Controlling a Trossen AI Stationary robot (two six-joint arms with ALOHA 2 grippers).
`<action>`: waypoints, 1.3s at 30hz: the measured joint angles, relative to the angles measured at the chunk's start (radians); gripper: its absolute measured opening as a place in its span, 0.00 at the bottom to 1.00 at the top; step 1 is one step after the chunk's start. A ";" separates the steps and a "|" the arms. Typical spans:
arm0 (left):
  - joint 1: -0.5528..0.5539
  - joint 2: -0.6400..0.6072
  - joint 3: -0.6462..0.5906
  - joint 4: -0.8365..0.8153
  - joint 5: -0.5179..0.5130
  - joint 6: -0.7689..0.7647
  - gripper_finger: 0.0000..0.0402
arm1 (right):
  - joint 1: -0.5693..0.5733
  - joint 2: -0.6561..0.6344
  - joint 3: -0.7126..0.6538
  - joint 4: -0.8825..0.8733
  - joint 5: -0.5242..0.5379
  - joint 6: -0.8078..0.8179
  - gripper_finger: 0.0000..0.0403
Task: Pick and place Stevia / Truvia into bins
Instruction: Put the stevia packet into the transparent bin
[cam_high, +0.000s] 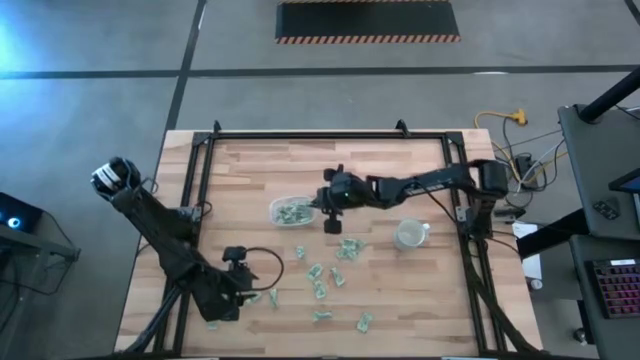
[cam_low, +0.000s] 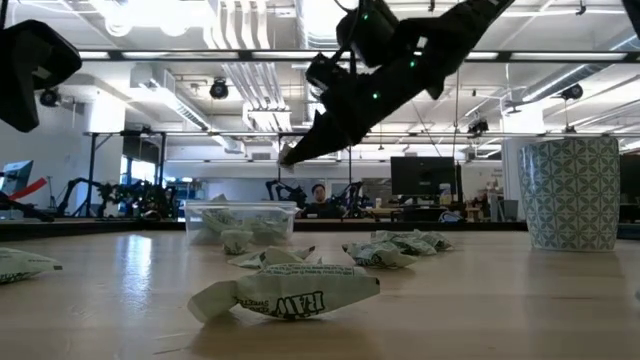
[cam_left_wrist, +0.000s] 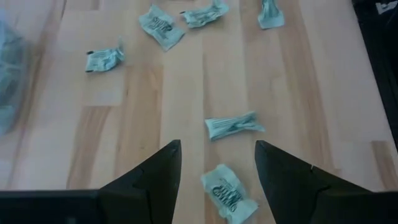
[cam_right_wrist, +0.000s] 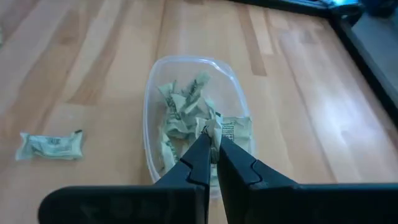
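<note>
Several pale green and white Stevia packets (cam_high: 318, 275) lie scattered flat on the wooden table. More lie heaped inside the clear rounded tub (cam_high: 290, 212), which stands at mid-table. My right gripper (cam_right_wrist: 210, 134) hangs above the tub (cam_right_wrist: 186, 61), shut on one packet (cam_right_wrist: 233, 130). In the low view it (cam_low: 290, 155) is well clear of the tub (cam_low: 240, 212). My left gripper (cam_left_wrist: 217, 144) is open near the table's near left part (cam_high: 255, 293). Its fingers stand on either side of two loose packets (cam_left_wrist: 230, 124), (cam_left_wrist: 227, 194), without touching them. My right gripper pinches one crumpled packet by its edge (cam_right_wrist: 216, 124) between its two fingertips, slanting down from the table's right side. The packet is lifted clear and hangs over the packets in the tub. The fingers hide how far back it reaches.
A cup with a green-and-white pattern (cam_high: 410, 233) stands to the right of the packets; in the low view it (cam_low: 570, 190) is at the right. A black frame rail (cam_high: 300, 135) runs along the far and side edges. Bare wood lies on the far half.
</note>
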 joint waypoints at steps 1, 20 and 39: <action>0.000 0.005 0.000 0.010 0.000 0.000 0.47 | -0.008 0.011 0.008 0.014 -0.027 0.007 0.03; -0.014 0.080 0.001 0.061 0.050 -0.075 0.47 | -0.036 0.179 0.170 -0.001 -0.149 0.031 0.03; -0.018 0.082 -0.066 0.044 0.113 -0.211 0.47 | -0.040 0.168 0.172 -0.019 -0.148 0.028 0.34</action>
